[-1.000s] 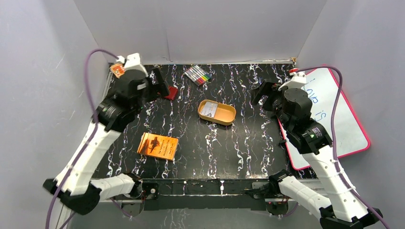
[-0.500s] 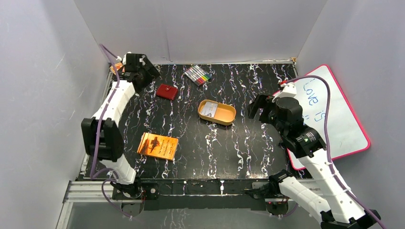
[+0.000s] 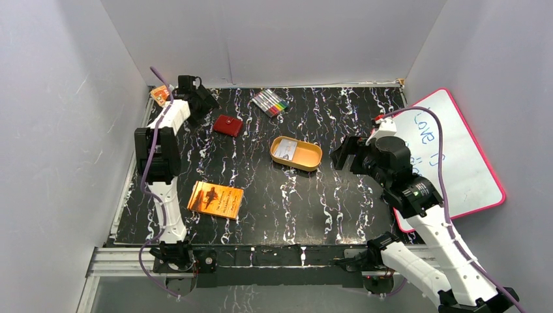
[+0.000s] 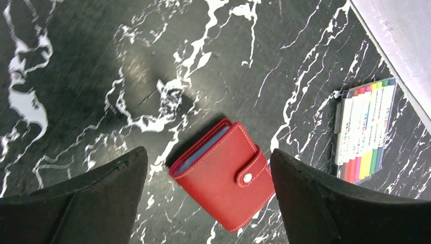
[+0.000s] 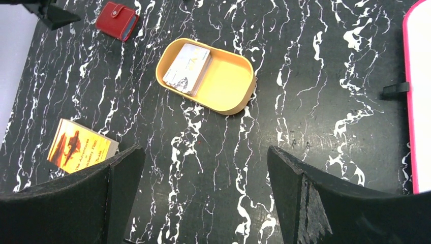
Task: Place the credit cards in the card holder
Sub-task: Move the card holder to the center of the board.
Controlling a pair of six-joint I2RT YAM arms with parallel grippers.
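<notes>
The card holder is a small red wallet lying snapped shut on the black marbled table at the back left. My left gripper hovers open just to the left of it, its fingers near the wallet without touching. The credit cards are a pale stack at the left end of an orange oval tin mid-table. My right gripper hangs open and empty to the right of the tin, above bare table.
An orange booklet lies near the front left. A pack of coloured markers sits by the back wall. A pink-edged whiteboard leans at the right. Grey walls enclose the table.
The left arm has stretched out toward the back left, uncovering the wallet, and now hovers beside it. The right gripper has moved forward and left, closer to the tin.
</notes>
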